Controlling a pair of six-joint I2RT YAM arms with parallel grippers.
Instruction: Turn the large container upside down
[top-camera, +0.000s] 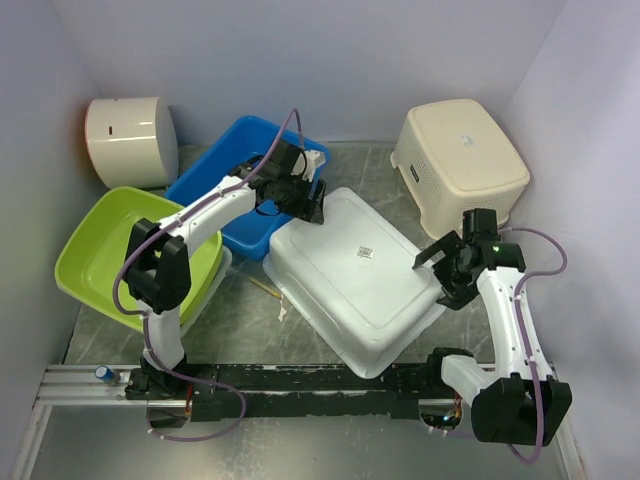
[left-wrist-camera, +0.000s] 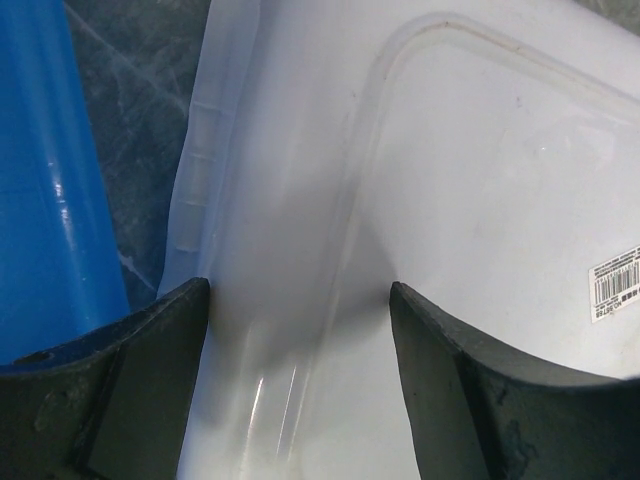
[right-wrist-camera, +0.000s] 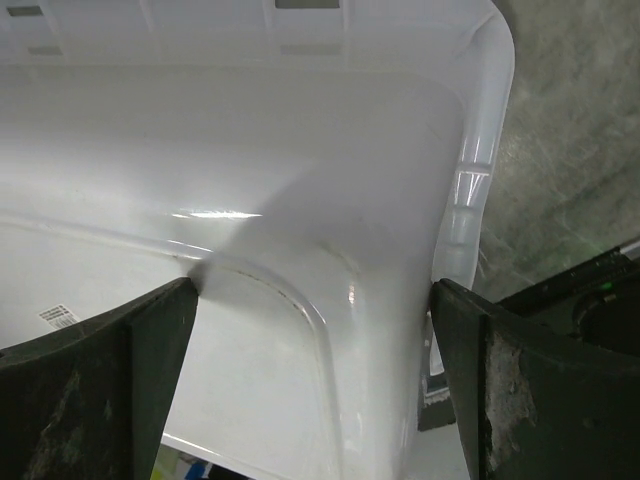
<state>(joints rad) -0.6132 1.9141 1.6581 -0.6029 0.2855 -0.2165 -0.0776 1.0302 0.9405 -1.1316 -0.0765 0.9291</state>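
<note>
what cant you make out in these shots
Inside of the glossy white rectangular plastic tub: hidden in all views, its base faces up.
Print on its small label sticker: too small from the top, cut by the edge in the left wrist view.
The thin yellow item beside the tub: top view, too small to identify.

We've got the blue tub (top-camera: 238, 145) at the back of the grey marbled table (top-camera: 250, 325). Just left of it and nearer us sits a lime-green tub (top-camera: 100, 250). Further back-left is a white rounded box (top-camera: 130, 140). Well off to the blue tub's right, a cream perforated basket (top-camera: 460, 150) stands overturned.
</note>
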